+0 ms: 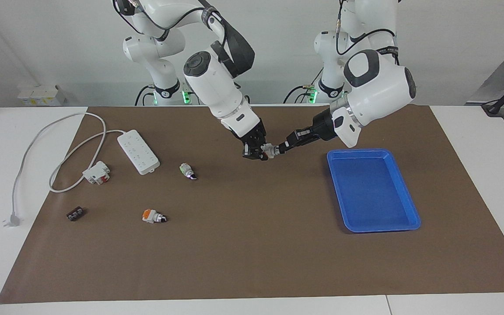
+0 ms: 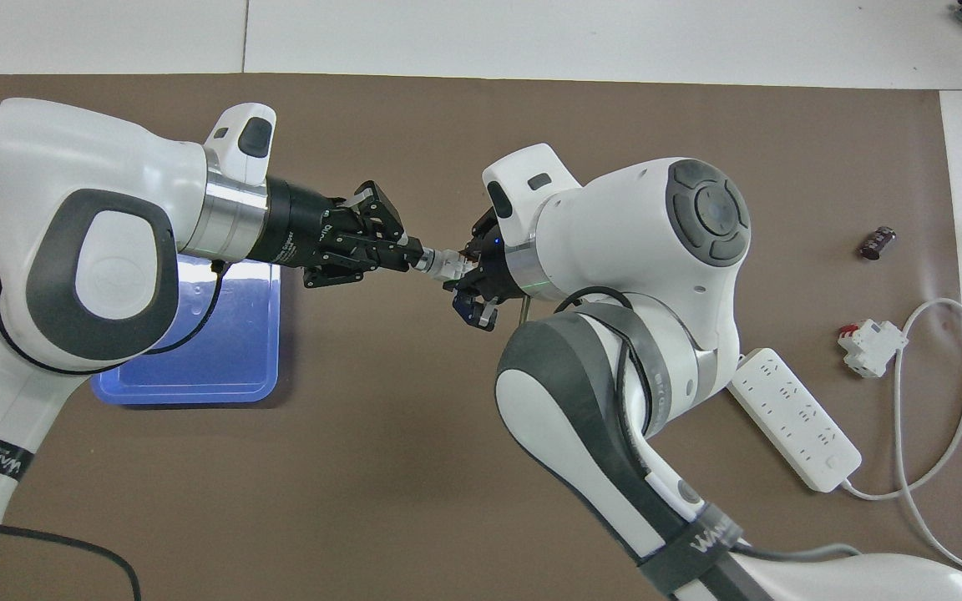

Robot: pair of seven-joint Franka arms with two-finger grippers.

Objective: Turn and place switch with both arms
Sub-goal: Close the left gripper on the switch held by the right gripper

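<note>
Two arms work over one brown mat [image 1: 252, 262], each with one gripper. There are three selector switches: one in the air and two lying on the mat. There is also one blue tray [image 1: 411, 205], one white power strip [image 1: 138, 152], one white plug [image 1: 11, 220], one white-and-red module [image 1: 96, 172] and one small dark block [image 1: 75, 214].

The switch [image 1: 269, 151] is held level above the mat, about midway between the two arms' ends and off the tray's edge toward the right arm's end. The right gripper [image 1: 258, 151] is clamped on its white body. Its black knob end points at the left gripper [image 1: 281, 148], which meets it head-on over the mat. That gripper's fingers are drawn in narrow, with a fingertip on either side of the knob and nothing but the knob between them. So the switch bridges the two grippers, gripped by the right one, with the left still closing.

The green-ended switch [image 1: 187, 171] lies toward the right arm's end. The orange-ended switch [image 1: 152, 216] lies farther from the robots than it. The tray sits at the left arm's end, the power strip and module at the right arm's end
</note>
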